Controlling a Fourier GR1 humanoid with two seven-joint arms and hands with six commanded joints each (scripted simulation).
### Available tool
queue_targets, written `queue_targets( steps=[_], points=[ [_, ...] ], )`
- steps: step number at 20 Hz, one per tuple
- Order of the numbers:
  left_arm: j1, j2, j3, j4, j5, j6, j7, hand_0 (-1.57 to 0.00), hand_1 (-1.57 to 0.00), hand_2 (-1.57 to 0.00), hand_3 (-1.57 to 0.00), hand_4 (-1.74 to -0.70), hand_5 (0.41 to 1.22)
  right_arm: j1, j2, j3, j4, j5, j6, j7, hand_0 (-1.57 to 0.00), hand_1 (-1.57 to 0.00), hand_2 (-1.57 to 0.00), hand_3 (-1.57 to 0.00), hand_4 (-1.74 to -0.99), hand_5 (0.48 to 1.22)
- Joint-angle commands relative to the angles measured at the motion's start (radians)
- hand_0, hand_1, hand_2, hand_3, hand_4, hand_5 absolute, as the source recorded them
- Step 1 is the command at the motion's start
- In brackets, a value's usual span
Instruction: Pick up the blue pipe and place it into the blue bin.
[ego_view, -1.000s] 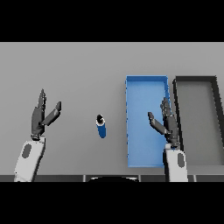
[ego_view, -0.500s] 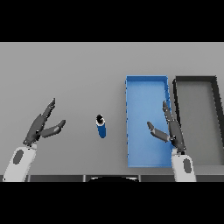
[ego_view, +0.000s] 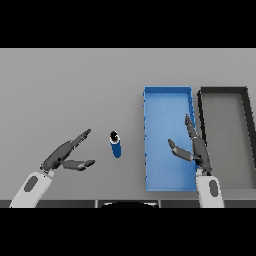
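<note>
head view | left hand (ego_view: 64, 156) open beside blue pipe (ego_view: 116, 145) (apart)

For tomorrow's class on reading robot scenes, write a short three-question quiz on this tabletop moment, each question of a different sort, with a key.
1. True or false: the blue pipe already lies inside the blue bin.
2. Which hand is nearer the pipe? A) left hand B) right hand
3. Fill in: right of the blue bin stands a ____ bin.

Key:
1. False; it rests on the table, left of the bin.
2. A.
3. Black.
</note>
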Motion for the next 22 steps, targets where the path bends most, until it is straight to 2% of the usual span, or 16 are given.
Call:
queue_targets(
  steps=[1,4,5,8,12,14,16,18,21,22],
  points=[
    [-0.011,-0.013,-0.017,-0.008,-0.011,0.000,0.009,0.00,0.00,0.00,0.00,-1.09,0.472,0.021,0.005,0.010,-0.006,0.010,0.001,-0.027,0.00,0.00,0.00,0.00,-1.248,0.612],
    [-0.048,-0.066,-0.064,0.014,-0.048,-0.003,0.028,0.00,0.00,0.00,0.00,-1.10,0.447,0.020,0.003,0.004,-0.010,-0.004,0.009,-0.017,0.00,0.00,0.00,0.00,-1.262,0.617],
    [-0.046,-0.080,-0.078,0.014,-0.050,-0.012,0.018,0.00,0.00,0.00,0.00,-1.11,0.447,0.034,0.010,0.014,-0.023,0.003,0.007,-0.029,0.00,0.00,0.00,0.00,-1.263,0.617],
    [-0.076,-0.145,-0.110,0.070,-0.082,-0.006,0.026,0.00,0.00,0.00,0.00,-1.12,0.446,0.027,0.005,-0.003,-0.022,-0.016,0.008,0.006,0.00,0.00,0.00,0.00,-1.272,0.617],
    [-0.132,-0.220,-0.125,0.144,-0.089,-0.007,0.044,0.00,0.00,0.00,0.00,-1.11,0.450,0.035,0.016,0.007,-0.033,-0.002,-0.004,0.009,0.00,0.00,0.00,0.00,-1.276,0.609],
    [-0.155,-0.263,-0.133,0.188,-0.082,-0.019,0.040,0.00,0.00,0.00,0.00,-1.12,0.448,0.056,0.017,0.004,-0.054,-0.016,0.003,-0.004,0.00,0.00,0.00,0.00,-1.274,0.605],
    [-0.180,-0.306,-0.155,0.241,-0.140,0.011,0.026,0.00,0.00,0.00,0.00,-1.10,0.441,0.050,0.014,0.004,-0.046,-0.011,0.001,0.009,0.00,0.00,0.00,0.00,-1.266,0.598],
    [-0.194,-0.324,-0.156,0.271,-0.158,0.020,-0.023,0.00,0.00,0.00,0.00,-1.07,0.445,0.047,0.012,0.002,-0.036,-0.008,0.002,0.003,0.00,0.00,0.00,0.00,-1.267,0.598],
    [-0.236,-0.381,-0.140,0.334,-0.121,-0.001,-0.044,0.00,0.00,-0.02,-0.02,-1.11,0.507,0.054,0.015,0.001,-0.031,-0.010,0.003,-0.004,0.00,0.00,0.00,0.00,-1.267,0.600],
    [-0.242,-0.395,-0.128,0.353,-0.108,-0.001,-0.061,0.00,-0.03,-0.11,-0.10,-1.14,0.550,0.058,0.006,-0.007,-0.036,-0.018,0.008,-0.010,0.00,0.00,0.00,0.00,-1.266,0.601]
  ],
)
